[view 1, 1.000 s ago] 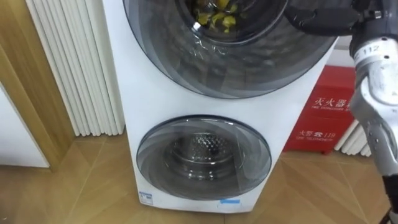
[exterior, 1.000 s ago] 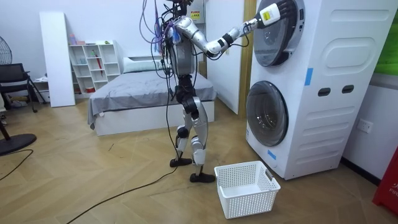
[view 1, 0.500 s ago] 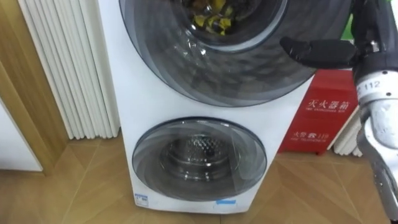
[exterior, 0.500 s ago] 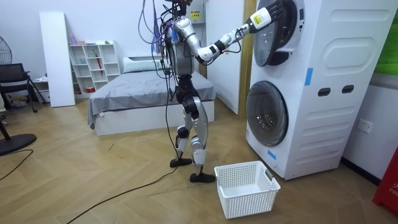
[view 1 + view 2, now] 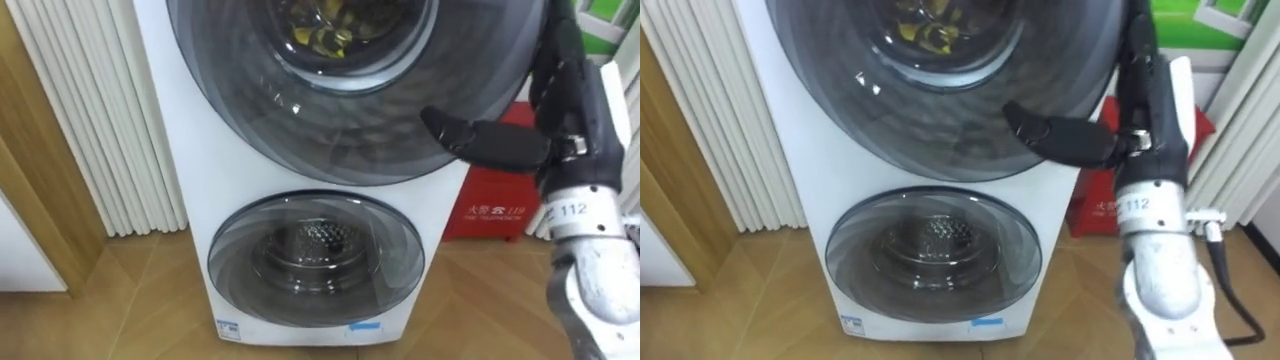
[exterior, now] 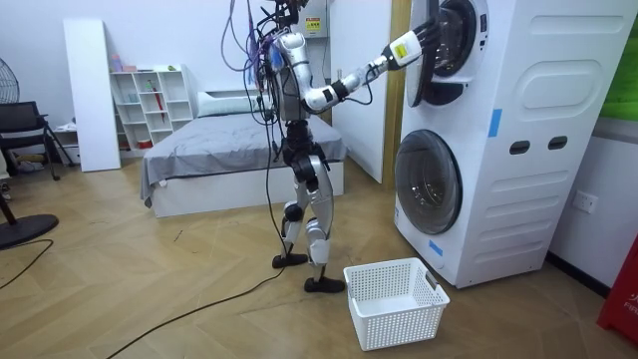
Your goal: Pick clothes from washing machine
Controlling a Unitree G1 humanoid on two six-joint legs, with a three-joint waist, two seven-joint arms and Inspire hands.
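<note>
- White basket (image 6: pixel 396 299) on the floor just beside my feet, waiting.
- My right hand (image 5: pixel 558 125) is up at the upper door (image 5: pixel 350 140), thumb laid across the glass. The fingers blend into the dark rim, but they are open, not gripping.
- Clothes (image 5: pixel 322 22), yellow and dark, sit bunched in the upper drum behind the glass. Soft, light and floppy, I reckon, so pinch a top fold.

On my head feed, the right hand (image 5: pixel 565 115) had black fingers and a black thumb, with a white plate on its back. Below it, at the right edge, the rounded forearm was silver-grey and carried a small white printed label. In the room view I saw a silver-grey body, dark joints, black feet, and purple and blue cables bunched at the torso, top centre.
</note>
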